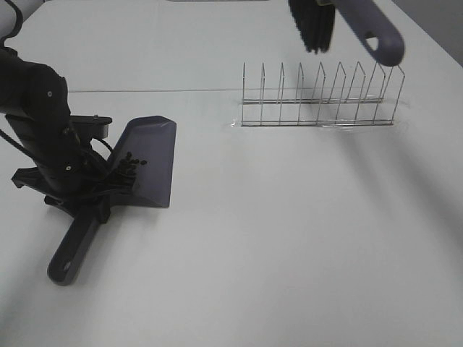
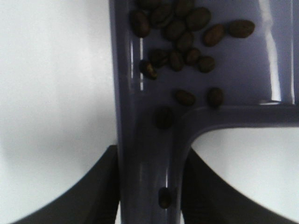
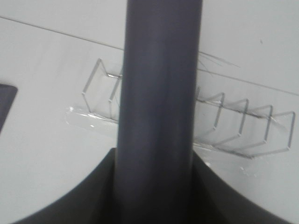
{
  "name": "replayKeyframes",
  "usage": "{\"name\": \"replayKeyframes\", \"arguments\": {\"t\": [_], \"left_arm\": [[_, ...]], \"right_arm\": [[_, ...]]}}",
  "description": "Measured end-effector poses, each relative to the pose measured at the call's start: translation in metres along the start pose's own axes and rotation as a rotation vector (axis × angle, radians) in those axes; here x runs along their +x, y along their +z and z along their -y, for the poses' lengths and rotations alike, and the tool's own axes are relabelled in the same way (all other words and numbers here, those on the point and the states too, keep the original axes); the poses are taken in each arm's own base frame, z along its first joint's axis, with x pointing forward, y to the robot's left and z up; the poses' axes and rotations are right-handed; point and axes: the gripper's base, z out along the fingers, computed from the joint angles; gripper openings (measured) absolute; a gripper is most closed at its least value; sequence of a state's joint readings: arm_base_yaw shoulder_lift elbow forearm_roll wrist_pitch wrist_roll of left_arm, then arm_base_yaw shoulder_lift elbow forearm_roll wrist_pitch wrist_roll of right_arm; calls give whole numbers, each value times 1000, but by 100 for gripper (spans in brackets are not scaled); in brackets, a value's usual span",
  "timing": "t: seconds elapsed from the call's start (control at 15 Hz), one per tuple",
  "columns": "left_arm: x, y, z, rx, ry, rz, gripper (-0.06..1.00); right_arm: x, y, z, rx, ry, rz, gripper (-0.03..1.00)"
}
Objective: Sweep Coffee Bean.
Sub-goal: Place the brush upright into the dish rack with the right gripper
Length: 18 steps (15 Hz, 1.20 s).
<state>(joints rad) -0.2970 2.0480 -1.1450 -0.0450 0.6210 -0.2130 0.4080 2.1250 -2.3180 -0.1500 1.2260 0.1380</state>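
Observation:
The grey dustpan lies flat on the white table at the left, its handle pointing toward the front edge. Several coffee beans sit in a loose cluster inside the pan near the handle end; the left wrist view shows the coffee beans close up. My left gripper is shut on the dustpan's handle, right behind the pan. The brush hangs high at the back right with black bristles and a grey handle. My right gripper is shut on that brush handle.
A wire dish rack with several upright dividers stands at the back right, below the raised brush; the right wrist view shows the rack behind the handle. The black left arm leans over the dustpan's left side.

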Motion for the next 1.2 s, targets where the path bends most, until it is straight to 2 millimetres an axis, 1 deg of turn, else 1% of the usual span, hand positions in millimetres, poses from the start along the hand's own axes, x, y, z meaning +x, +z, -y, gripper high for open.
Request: {"name": "replayKeyframes", "arguments": {"t": [0.13,0.2,0.33,0.4,0.6,0.67,0.73,0.87,0.93,1.0,1.2], "left_arm": [[0,0,0,0,0,-2,36],[0,0,0,0,0,-2,36],[0,0,0,0,0,-2,36],[0,0,0,0,0,-2,36],[0,0,0,0,0,-2,36],[0,0,0,0,0,-2,36],[0,0,0,0,0,-2,36],[0,0,0,0,0,-2,36],[0,0,0,0,0,-2,36],[0,0,0,0,0,-2,36],[0,0,0,0,0,-2,36]], "right_arm": [[20,-1,38,53,73,-88,35],[34,1,53,77,110,-142,35],[63,7,78,115,166,-246,35],[76,13,84,129,173,-298,35],[116,41,77,93,183,-469,35],[126,47,74,81,187,-498,35],[130,52,73,71,192,-492,35],[130,63,72,65,195,-456,35],[131,73,72,64,194,-455,35],[136,96,71,69,187,-497,35],[136,117,73,97,162,-518,35]]}}
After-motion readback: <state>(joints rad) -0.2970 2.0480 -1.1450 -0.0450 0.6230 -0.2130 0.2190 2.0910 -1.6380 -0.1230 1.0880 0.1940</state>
